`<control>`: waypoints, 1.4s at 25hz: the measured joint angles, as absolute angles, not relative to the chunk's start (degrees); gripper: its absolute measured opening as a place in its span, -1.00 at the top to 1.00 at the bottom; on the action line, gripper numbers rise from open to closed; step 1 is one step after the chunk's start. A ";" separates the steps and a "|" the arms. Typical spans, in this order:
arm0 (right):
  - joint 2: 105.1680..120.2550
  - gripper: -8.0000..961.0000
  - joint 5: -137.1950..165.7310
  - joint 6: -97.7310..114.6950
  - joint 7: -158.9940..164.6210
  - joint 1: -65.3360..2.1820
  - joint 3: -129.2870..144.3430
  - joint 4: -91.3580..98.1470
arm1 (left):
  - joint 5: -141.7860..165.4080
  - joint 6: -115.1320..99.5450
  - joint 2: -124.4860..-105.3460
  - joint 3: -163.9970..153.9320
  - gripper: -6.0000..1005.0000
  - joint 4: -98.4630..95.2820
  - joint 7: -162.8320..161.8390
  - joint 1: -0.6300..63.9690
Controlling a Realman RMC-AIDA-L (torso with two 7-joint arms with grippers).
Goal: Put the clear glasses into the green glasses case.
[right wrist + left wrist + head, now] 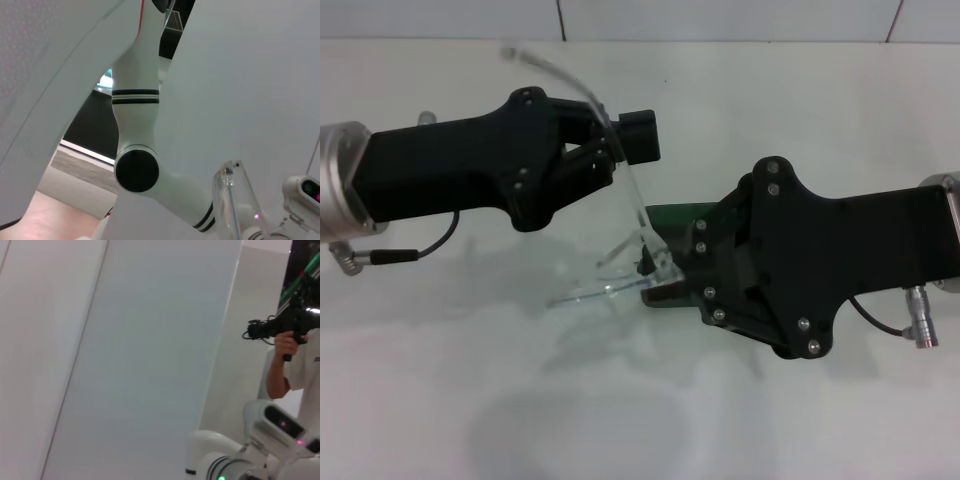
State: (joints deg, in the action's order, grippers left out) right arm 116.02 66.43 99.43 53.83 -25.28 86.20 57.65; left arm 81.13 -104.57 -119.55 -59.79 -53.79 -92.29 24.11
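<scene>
In the head view my left gripper [618, 140] is raised over the white table and shut, and my right gripper holds the clear glasses [632, 215]. They hang tilted, one clear arm curving up to the far left and the lower end high above the table. Only a dark green strip of the green glasses case [682, 213] shows. The rest is hidden under my right gripper [665, 275], which reaches in from the right and sits over the case holding the glasses' lower end. A clear curved piece of the glasses [235, 200] shows in the right wrist view.
The white table [470, 400] stretches around both arms, with a tiled wall [720, 18] behind. The left wrist view shows a pale wall and a person holding a camera [292, 335]. My white left arm [135, 125] crosses the right wrist view.
</scene>
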 joint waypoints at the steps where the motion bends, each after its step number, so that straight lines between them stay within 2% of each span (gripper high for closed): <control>1: 116.01 0.88 66.43 99.37 53.76 -25.28 86.12 57.33 | 80.90 -105.06 -119.55 -59.80 0.83 -53.78 -92.22 24.00; 35: 116.02 0.88 65.74 98.52 51.55 -25.13 85.78 54.30 | 79.89 -108.44 -119.53 -61.48 0.83 -52.74 -91.03 23.48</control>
